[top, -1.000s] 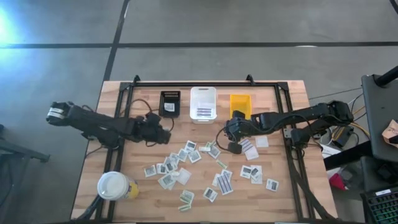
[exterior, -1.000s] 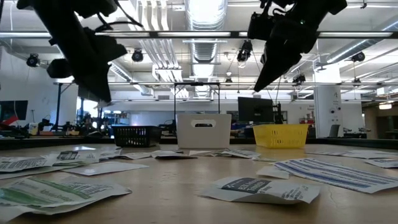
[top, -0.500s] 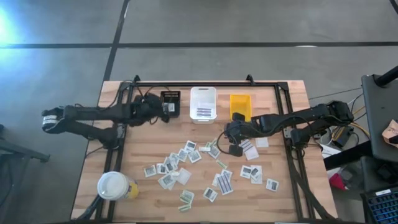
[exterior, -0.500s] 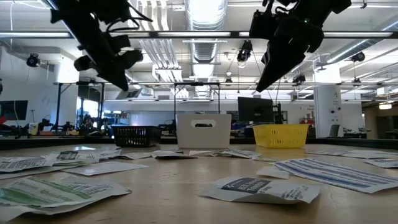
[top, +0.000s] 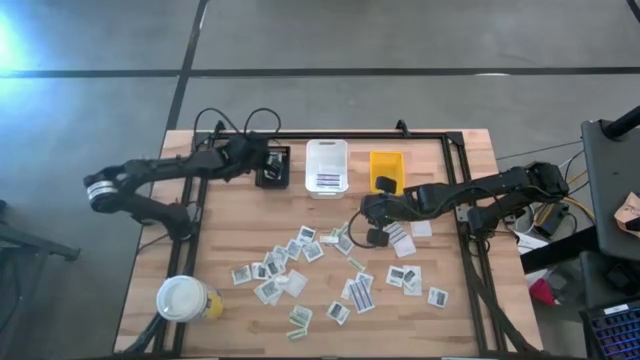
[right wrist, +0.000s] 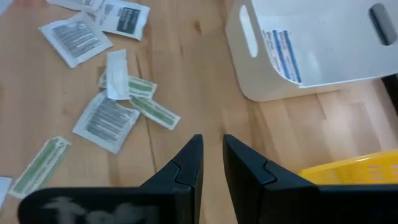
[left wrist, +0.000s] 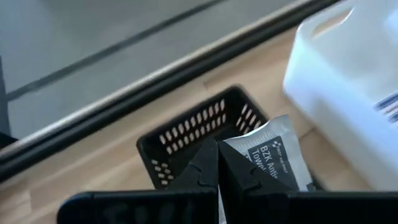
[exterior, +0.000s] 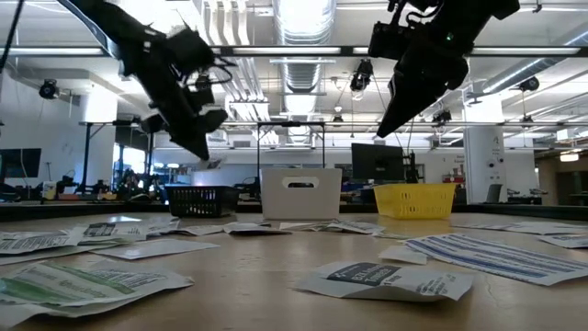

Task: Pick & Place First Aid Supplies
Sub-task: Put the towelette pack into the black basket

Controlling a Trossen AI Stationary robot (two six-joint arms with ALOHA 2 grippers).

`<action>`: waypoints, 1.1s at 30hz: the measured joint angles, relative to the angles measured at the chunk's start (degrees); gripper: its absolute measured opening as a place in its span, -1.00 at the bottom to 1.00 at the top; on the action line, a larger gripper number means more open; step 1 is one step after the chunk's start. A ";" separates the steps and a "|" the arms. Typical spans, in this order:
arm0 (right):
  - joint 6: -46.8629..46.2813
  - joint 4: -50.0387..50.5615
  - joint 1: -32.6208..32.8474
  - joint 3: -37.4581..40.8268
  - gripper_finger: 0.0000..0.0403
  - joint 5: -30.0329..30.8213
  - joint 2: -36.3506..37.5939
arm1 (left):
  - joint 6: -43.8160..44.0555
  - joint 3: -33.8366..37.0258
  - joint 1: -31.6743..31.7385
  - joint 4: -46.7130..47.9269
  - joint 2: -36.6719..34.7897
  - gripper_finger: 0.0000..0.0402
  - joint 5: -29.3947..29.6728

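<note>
Packet — pinched in closed left gripper over black bin.

Wooden table carries scattered packets, three bins, a cup.

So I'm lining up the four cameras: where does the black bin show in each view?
High view: black bin at the table's far edge, left of the white bin, under the left end effector.
Low view: far back, left of the white bin, at.
Left wrist view: just beyond the shut fingers holding a packet, at.
Right wrist view: not in it.
Shared landmark: the white bin.
</note>
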State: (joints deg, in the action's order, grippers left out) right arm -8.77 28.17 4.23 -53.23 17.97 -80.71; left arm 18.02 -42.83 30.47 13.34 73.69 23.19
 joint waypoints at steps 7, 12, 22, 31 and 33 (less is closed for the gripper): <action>1.47 0.10 -0.33 0.00 -0.72 0.22 0.00 | 2.75 0.00 0.19 0.10 4.95 -1.00 -0.15; 0.61 0.10 -0.39 0.00 -0.72 0.22 0.00 | 5.17 0.00 0.19 0.57 6.90 -1.00 -0.39; -7.69 6.67 -0.35 0.00 -0.72 0.14 0.02 | 9.76 0.00 0.12 3.27 7.69 -1.00 -3.07; -12.24 13.63 -0.35 0.00 -0.72 0.14 0.02 | 10.19 0.00 0.14 3.39 7.67 -0.86 -3.05; -13.17 15.10 -0.35 0.00 -0.72 0.14 0.02 | 10.14 0.00 0.17 3.39 7.67 -0.80 -3.05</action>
State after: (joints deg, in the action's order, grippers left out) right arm -21.94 43.27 3.88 -53.23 18.11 -80.68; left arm 28.16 -42.83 30.64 16.73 81.36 20.14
